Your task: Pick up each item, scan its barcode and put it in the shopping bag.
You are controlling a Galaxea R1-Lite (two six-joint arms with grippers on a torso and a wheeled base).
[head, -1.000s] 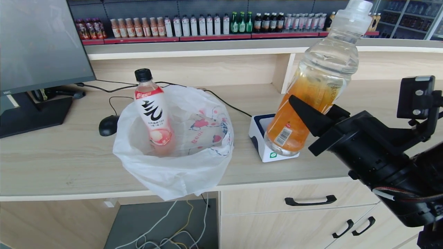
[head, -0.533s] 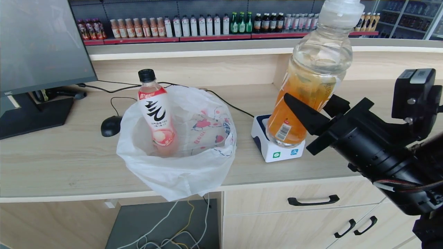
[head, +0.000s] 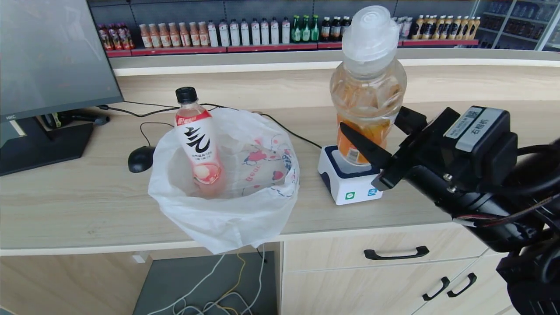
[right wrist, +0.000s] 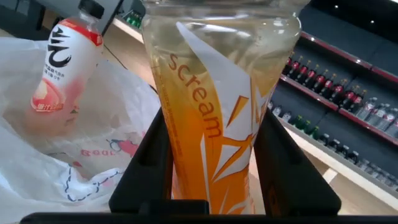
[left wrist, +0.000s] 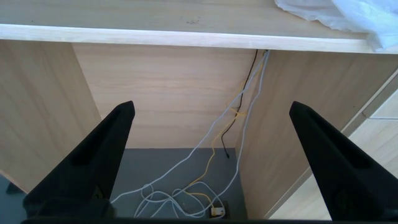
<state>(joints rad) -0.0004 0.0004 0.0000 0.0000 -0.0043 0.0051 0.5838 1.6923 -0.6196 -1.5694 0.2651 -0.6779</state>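
While my right hand [head: 372, 120] clamps the orange bottle [head: 369, 87] nearly upright over the scanner [head: 350, 188] by the tabletop's [head: 65, 210] front edge, the shopping bag [head: 227, 218] sits near it, to the left.

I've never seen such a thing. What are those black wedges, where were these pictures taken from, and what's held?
It's a two-armed robot at a shop counter. The wide picture comes from a camera on its head, the other two from its wrists. The black wedges are the fingers of each end effector. The right end effector grips an orange drink bottle over a small white scanner. Beside it, an open shopping bag holds a pink bottle. The left end effector hangs open below the counter edge, above loose cables.
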